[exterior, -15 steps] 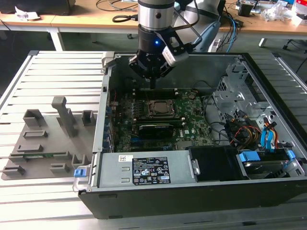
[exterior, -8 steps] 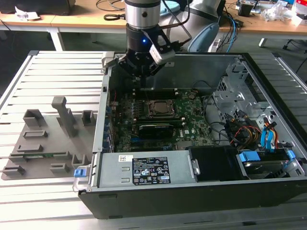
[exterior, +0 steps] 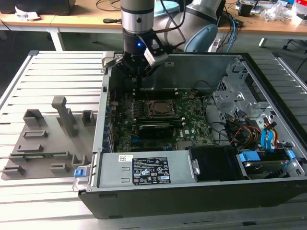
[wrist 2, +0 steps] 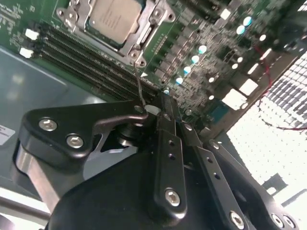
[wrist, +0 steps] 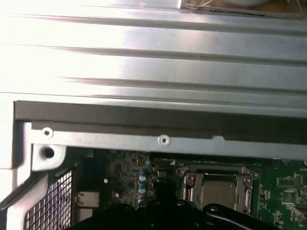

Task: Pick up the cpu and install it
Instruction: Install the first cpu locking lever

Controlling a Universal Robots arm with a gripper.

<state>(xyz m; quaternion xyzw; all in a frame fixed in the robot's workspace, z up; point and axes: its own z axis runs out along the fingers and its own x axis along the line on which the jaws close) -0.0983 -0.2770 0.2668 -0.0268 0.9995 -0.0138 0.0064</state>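
Exterior view: gripper hangs inside the open computer case, above the rear edge of the motherboard; whether its jaws stand apart or closed cannot be told. The cpu appears to lie in the socket near the board's centre, apart from the gripper. A grey tray rests on the slatted table at the exterior view's left.

Second wrist view: the cpu, pale silver top upward, sits within the socket's metal frame, beside the memory slots. The gripper holds nothing visible.

First wrist view: the cpu and socket frame lie below the case wall.

Judgement: the chip seems already seated, so the install step is in hand; any next move calls for pressing down the raised lever beside the socket.
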